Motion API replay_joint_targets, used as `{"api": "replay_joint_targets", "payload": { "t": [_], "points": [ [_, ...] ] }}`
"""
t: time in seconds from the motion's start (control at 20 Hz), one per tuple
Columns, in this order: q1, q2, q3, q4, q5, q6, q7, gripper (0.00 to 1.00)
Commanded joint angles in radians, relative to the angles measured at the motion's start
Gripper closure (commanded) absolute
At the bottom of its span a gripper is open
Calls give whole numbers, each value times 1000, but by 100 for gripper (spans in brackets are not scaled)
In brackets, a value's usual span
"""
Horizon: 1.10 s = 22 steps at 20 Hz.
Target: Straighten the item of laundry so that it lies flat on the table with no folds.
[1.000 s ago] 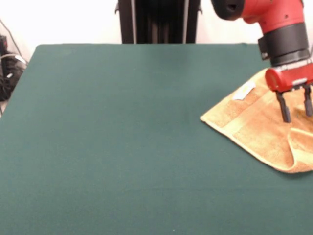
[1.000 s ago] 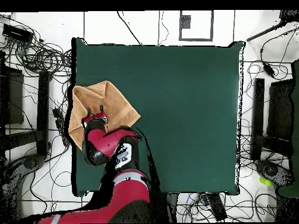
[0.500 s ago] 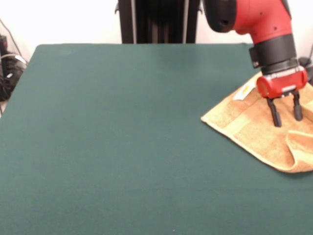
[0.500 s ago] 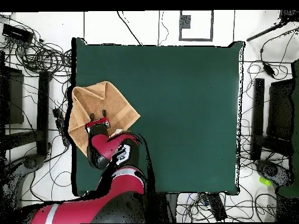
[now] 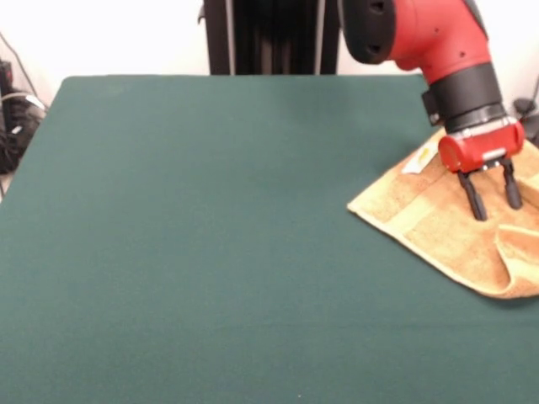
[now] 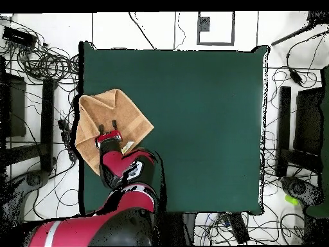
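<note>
- Dark green cloth covered the whole tabletop (image 5: 210,236), which was bare except at one side; a white wall and a black upright stood behind it in the front view, and cables lay tangled on the floor around it in the overhead view.
- The towel (image 5: 446,227) lay at the tabletop's edge, at the right of the front view and the left of the overhead view (image 6: 109,119), with part of it seeming to hang past the edge.
- It was not flat: a corner was doubled over on the side nearest the front camera, making a curled lip, and a small white tag (image 5: 418,160) showed near the far corner.
- The claw (image 5: 491,195) hung over the towel's middle, released, its two dark fingers (image 5: 474,198) spread apart and pointing down; whether the tips touched the cloth could not be told.
- The step in hand looked like lining up for a pinch. To do it well, the claw should probably catch only the top layer at the folded corner, not the middle, then pull outward and low so the fold opens without dragging the towel off the edge.
- No containers were in sight.
</note>
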Motion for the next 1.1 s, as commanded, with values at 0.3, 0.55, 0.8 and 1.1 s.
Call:
{"api": "replay_joint_targets", "payload": {
  "t": [0.3, 0.55, 0.8, 1.1],
  "points": [
    [59, 132, 67, -224, 228, 144, 69, 0],
    [68, 167, 61, -344, 304, 234, 31, 0],
    [109, 159, 12, -389, 407, 260, 15, 0],
    [124, 139, -40, -383, 400, 249, 17, 0]
  ]
}}
